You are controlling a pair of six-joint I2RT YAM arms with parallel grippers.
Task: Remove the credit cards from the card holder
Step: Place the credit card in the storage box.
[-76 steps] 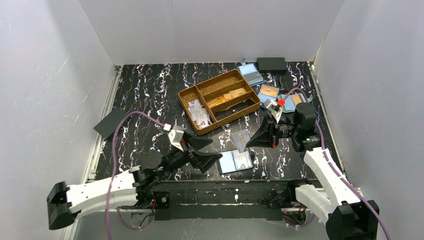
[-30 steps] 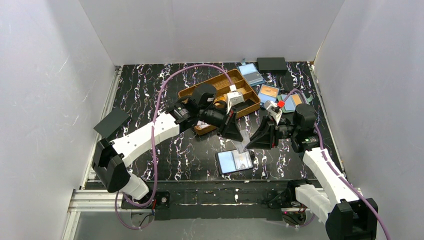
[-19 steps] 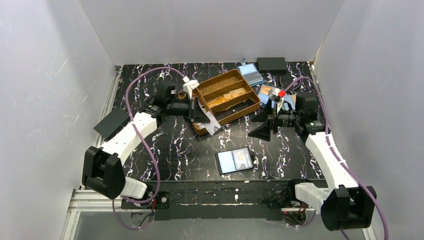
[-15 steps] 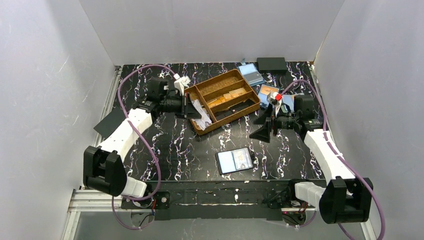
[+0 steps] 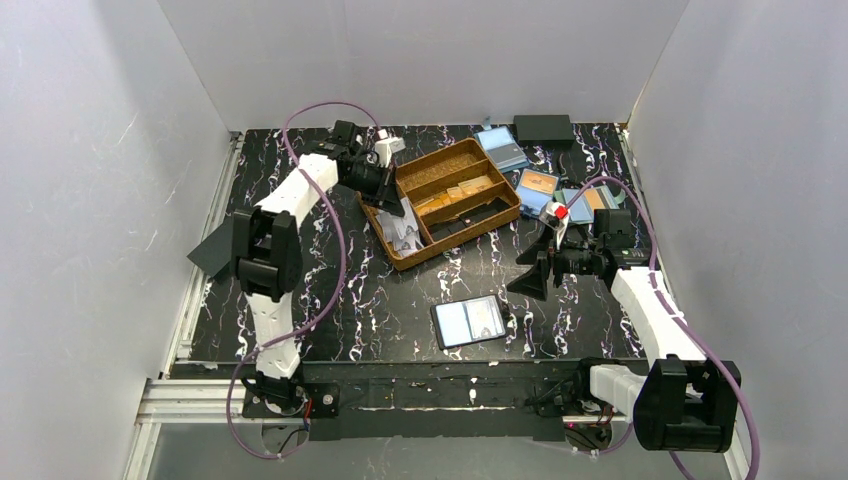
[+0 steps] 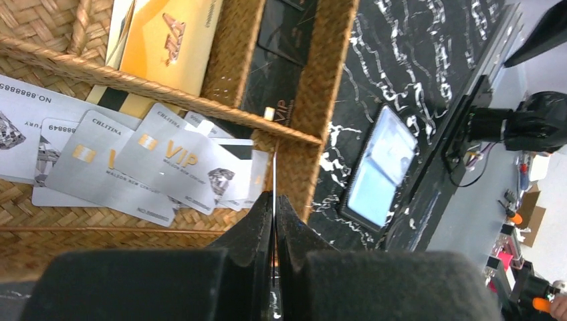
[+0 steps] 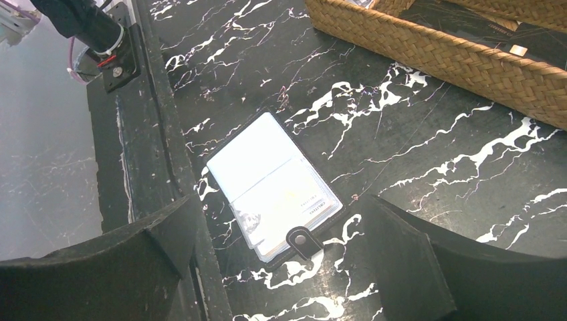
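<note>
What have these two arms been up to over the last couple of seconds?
The left pincer swung from the near edge across to the right pincer, took a pale card from it and carried it to the back; it now holds the card edge-on over the woven tray. The right pincer let go and stands open. The open black card holder and the tray stayed put.

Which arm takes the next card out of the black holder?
Right: the right gripper is open near the card holder. Left gripper is shut on a credit card over the basket.
</note>
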